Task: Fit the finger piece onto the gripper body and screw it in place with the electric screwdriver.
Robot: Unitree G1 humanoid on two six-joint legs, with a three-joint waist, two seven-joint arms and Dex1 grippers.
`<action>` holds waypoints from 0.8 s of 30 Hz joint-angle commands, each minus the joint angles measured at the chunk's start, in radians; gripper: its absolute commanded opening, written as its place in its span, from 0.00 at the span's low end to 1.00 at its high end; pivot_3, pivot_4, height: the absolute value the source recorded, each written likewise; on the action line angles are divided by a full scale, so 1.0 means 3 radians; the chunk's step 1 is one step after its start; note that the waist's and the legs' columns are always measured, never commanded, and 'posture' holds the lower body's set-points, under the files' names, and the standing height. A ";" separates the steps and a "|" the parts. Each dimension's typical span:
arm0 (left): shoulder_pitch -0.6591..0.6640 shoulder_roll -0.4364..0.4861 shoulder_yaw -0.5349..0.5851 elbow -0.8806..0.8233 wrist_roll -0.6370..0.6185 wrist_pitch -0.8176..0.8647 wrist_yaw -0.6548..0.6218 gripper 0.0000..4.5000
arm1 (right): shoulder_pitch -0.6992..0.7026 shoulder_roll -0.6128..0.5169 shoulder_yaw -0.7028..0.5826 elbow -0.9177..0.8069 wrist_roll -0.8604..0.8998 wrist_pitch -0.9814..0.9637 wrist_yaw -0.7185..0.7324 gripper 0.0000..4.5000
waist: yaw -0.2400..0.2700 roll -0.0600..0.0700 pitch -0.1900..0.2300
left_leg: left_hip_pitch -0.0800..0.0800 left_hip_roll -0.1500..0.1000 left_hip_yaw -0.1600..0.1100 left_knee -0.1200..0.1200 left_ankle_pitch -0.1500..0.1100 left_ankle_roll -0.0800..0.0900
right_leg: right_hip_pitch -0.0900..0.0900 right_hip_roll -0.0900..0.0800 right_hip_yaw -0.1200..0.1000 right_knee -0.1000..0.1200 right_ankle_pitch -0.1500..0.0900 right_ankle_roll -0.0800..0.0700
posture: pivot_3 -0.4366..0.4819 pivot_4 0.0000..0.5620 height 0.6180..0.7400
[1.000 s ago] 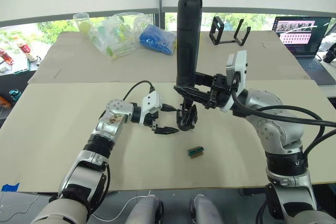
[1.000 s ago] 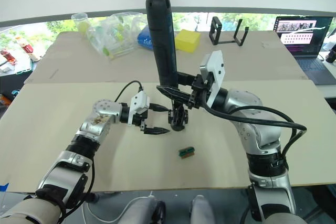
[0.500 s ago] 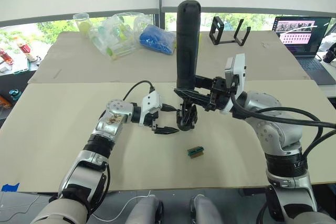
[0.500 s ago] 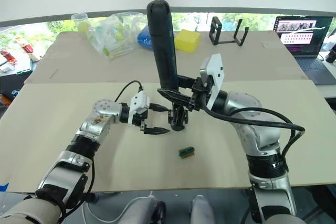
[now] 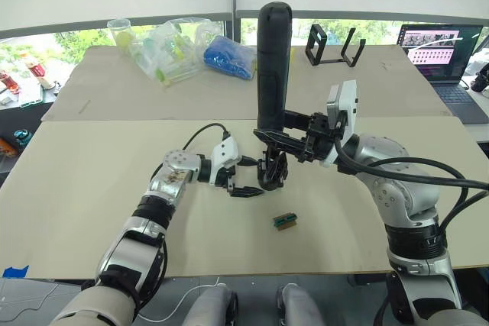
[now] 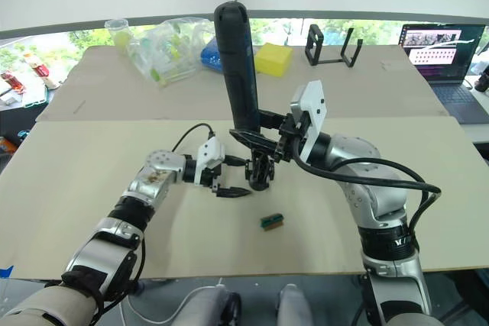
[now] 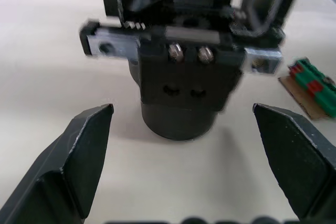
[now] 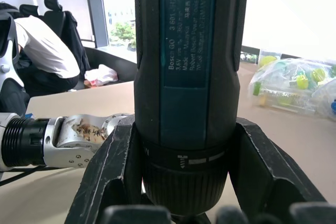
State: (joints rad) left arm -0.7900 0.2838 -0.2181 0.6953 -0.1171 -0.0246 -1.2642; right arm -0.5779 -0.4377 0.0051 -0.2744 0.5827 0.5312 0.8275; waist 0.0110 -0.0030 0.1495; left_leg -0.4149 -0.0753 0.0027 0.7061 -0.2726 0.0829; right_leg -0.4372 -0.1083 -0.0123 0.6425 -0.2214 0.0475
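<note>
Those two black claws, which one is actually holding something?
The right gripper: its jaws clamp the tall electric screwdriver upright. The left gripper is open and empty beside the gripper body.

Head stereo pair: both eyes look forward and down from above the beige tabletop (image 5: pixel 92 188), far enough to take in both arms and a laptop (image 5: pixel 447 59) at upper right. Both share the thick black upright electric screwdriver (image 5: pixel 273 59) at centre frame; the right eye sees it further left.

Left wrist camera: set close and low over the tabletop, it faces along its two black fingers (image 7: pixel 84 145) at the small black round-based gripper body (image 7: pixel 181 85), mid-frame.

Right wrist camera: very near the screwdriver barrel, at centre frame, it faces past that towards the left arm's silver forearm (image 8: pixel 79 135), lower left.
</note>
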 commanded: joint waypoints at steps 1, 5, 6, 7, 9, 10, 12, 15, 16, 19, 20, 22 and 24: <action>-0.0106 -0.0117 0.0026 0.0093 -0.0016 -0.0118 0.0007 1.00 | 0.0026 -0.0002 -0.0063 -0.0166 0.0017 -0.0134 -0.0011 0.42 | -0.0001 0.0000 0.0000 | 0.0000 0.0000 0.0000 0.0000 0.0000 0.0000 | 0.0000 0.0000 0.0000 0.0000 0.0000 0.0000 | 0.48 0.27 1.00; -0.0163 -0.0208 0.0027 0.0245 0.0041 -0.0218 0.0070 1.00 | 0.0088 -0.0015 -0.0063 -0.0188 0.0004 -0.0156 -0.0020 0.42 | -0.0002 0.0000 0.0000 | 0.0000 0.0000 0.0000 0.0000 0.0000 0.0000 | 0.0000 0.0000 0.0000 0.0000 0.0000 0.0000 | 0.48 0.27 1.00; -0.0175 -0.0220 0.0026 0.0284 0.0053 -0.0245 0.0083 1.00 | 0.0097 -0.0017 -0.0062 -0.0195 0.0004 -0.0160 -0.0024 0.42 | -0.0003 0.0000 0.0000 | 0.0000 0.0000 0.0000 0.0001 0.0000 0.0000 | 0.0000 0.0000 0.0000 0.0001 0.0000 0.0000 | 0.48 0.27 1.00; -0.0194 -0.0233 0.0027 0.0339 0.0068 -0.0275 0.0105 1.00 | 0.0114 -0.0019 -0.0060 -0.0207 0.0003 -0.0165 -0.0031 0.42 | -0.0002 -0.0001 0.0000 | 0.0000 0.0000 0.0000 0.0001 0.0000 0.0000 | 0.0001 0.0000 0.0000 0.0001 0.0000 0.0000 | 0.48 0.27 1.00; -0.0227 -0.0255 0.0036 0.0436 0.0091 -0.0337 0.0143 1.00 | 0.0138 -0.0022 -0.0055 -0.0221 -0.0003 -0.0176 -0.0040 0.42 | 0.0000 -0.0001 0.0000 | 0.0000 0.0000 0.0000 0.0002 0.0000 0.0000 | 0.0001 0.0000 0.0000 0.0001 0.0000 0.0000 | 0.48 0.27 1.00; -0.0236 -0.0263 0.0039 0.0476 0.0097 -0.0362 0.0145 0.95 | 0.0153 -0.0026 -0.0055 -0.0232 -0.0006 -0.0180 -0.0044 0.42 | 0.0001 -0.0001 0.0000 | 0.0000 0.0000 0.0000 0.0003 0.0000 0.0000 | 0.0001 0.0000 0.0000 0.0002 0.0000 0.0000 | 0.48 0.27 1.00; -0.0246 -0.0270 0.0030 0.0546 0.0118 -0.0401 0.0130 0.82 | 0.0178 -0.0032 -0.0058 -0.0246 -0.0016 -0.0191 -0.0055 0.42 | 0.0002 -0.0001 0.0000 | 0.0000 0.0000 0.0000 0.0004 0.0000 0.0000 | 0.0001 0.0000 0.0000 0.0002 0.0000 0.0000 | 0.48 0.27 1.00; -0.0261 -0.0274 0.0025 0.0646 0.0166 -0.0458 0.0134 0.53 | 0.0212 -0.0033 -0.0064 -0.0253 -0.0036 -0.0216 -0.0076 0.42 | 0.0004 -0.0001 -0.0001 | 0.0000 0.0000 0.0000 0.0005 0.0000 0.0000 | 0.0001 0.0000 0.0000 0.0002 0.0000 0.0000 | 0.48 0.27 1.00; -0.0267 -0.0274 0.0027 0.0673 0.0177 -0.0467 0.0143 0.51 | 0.0223 -0.0032 -0.0065 -0.0258 -0.0039 -0.0224 -0.0083 0.42 | 0.0004 -0.0001 -0.0001 | 0.0000 0.0000 -0.0001 0.0006 0.0000 0.0000 | 0.0002 0.0000 0.0000 0.0003 0.0000 0.0000 | 0.48 0.27 1.00; -0.0286 -0.0279 0.0034 0.0743 0.0195 -0.0503 0.0154 0.51 | 0.0254 -0.0028 -0.0063 -0.0258 -0.0039 -0.0242 -0.0089 0.42 | 0.0004 -0.0001 -0.0001 | 0.0000 0.0000 -0.0001 0.0011 0.0000 0.0000 | 0.0004 0.0000 0.0000 0.0005 0.0000 0.0000 | 0.48 0.27 1.00; -0.0291 -0.0281 0.0034 0.0761 0.0199 -0.0514 0.0157 0.51 | 0.0272 -0.0027 -0.0059 -0.0255 -0.0039 -0.0247 -0.0085 0.42 | 0.0005 -0.0001 -0.0001 | 0.0000 0.0000 -0.0001 0.0012 0.0000 0.0001 | 0.0004 0.0000 0.0000 0.0006 0.0000 0.0000 | 0.48 0.27 1.00; -0.0299 -0.0284 0.0033 0.0787 0.0205 -0.0532 0.0160 0.51 | 0.0313 -0.0036 -0.0042 -0.0244 -0.0030 -0.0249 -0.0059 0.42 | 0.0006 -0.0002 -0.0001 | 0.0001 0.0000 -0.0002 0.0014 -0.0001 0.0001 | 0.0005 0.0000 -0.0001 0.0008 0.0000 0.0000 | 0.48 0.27 1.00; -0.0309 -0.0288 0.0031 0.0807 0.0211 -0.0543 0.0169 0.51 | 0.0352 -0.0059 -0.0016 -0.0217 -0.0038 -0.0266 -0.0015 0.42 | 0.0006 -0.0002 -0.0001 | 0.0001 0.0000 -0.0002 0.0016 -0.0001 0.0002 | 0.0006 0.0000 0.0000 0.0009 0.0000 0.0000 | 0.48 0.27 1.00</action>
State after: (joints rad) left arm -0.8647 0.1960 -0.2164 0.9231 -0.0708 -0.1812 -1.2270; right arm -0.4892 -0.4400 -0.0039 -0.3313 0.5722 0.4533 0.8059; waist 0.0127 -0.0036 0.1491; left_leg -0.4147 -0.0753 0.0022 0.7110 -0.2730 0.0834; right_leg -0.4355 -0.1083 -0.0123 0.6452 -0.2214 0.0475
